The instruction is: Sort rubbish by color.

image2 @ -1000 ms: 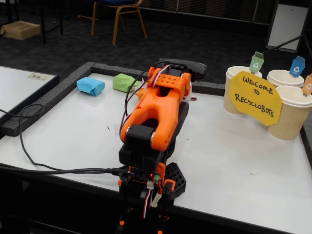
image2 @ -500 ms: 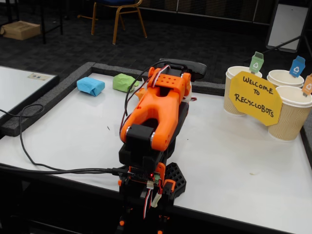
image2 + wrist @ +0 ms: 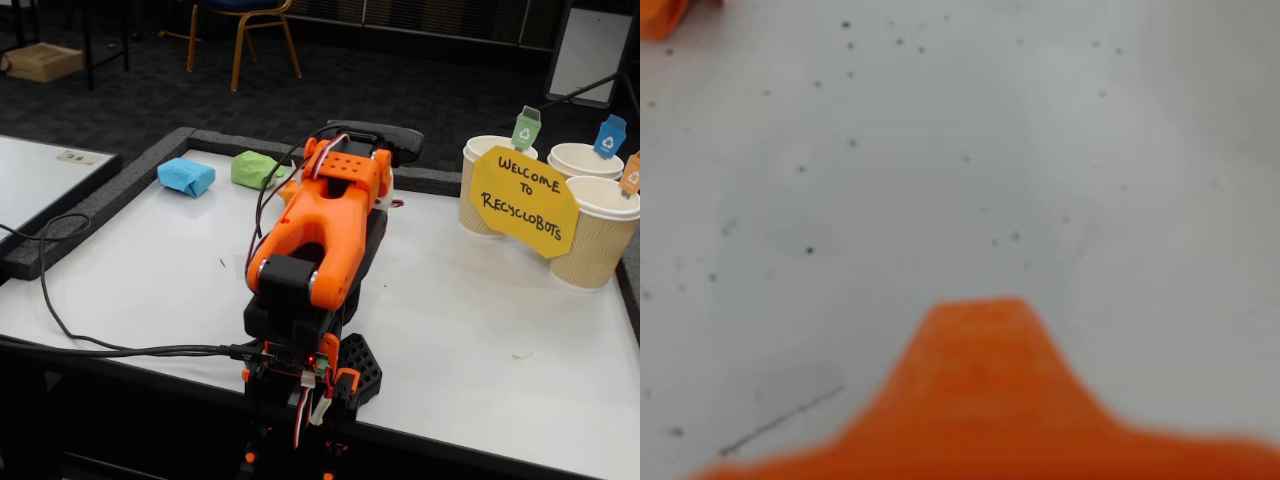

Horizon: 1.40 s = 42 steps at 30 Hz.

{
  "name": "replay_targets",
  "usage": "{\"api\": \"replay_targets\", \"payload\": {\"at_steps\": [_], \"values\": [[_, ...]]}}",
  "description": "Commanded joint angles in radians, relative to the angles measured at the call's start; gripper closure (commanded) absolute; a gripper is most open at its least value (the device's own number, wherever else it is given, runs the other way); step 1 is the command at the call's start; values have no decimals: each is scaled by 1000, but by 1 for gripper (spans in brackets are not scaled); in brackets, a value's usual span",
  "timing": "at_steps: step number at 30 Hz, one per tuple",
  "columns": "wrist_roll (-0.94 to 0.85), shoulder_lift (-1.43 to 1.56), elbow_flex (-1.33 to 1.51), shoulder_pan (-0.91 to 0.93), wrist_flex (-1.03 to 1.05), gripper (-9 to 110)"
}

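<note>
Fixed view puts the blue wad (image 3: pixel 186 176) and the green wad (image 3: pixel 256 169) side by side but apart at the far left corner of the white table (image 3: pixel 480 330), close to the dark foam border (image 3: pixel 120 195); an orange wad (image 3: pixel 662 15) shows only as a blurred sliver at the top left corner of my wrist view. My folded orange arm (image 3: pixel 320 235) rises between the camera and the table's middle and hides my gripper, so I cannot tell whether my fingers are parted or closed; the wrist view shows just one blurred orange finger (image 3: pixel 985 390) over speckled table. Three paper cups (image 3: pixel 600 235) with coloured tags stand at the far right behind a yellow sign (image 3: pixel 522 200). A black cable (image 3: pixel 90 340) trails off left.
</note>
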Motion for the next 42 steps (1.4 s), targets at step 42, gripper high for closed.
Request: {"api": "replay_targets", "payload": {"at_steps": [42], "values": [[14,25,-434,-46,140,98]]}}
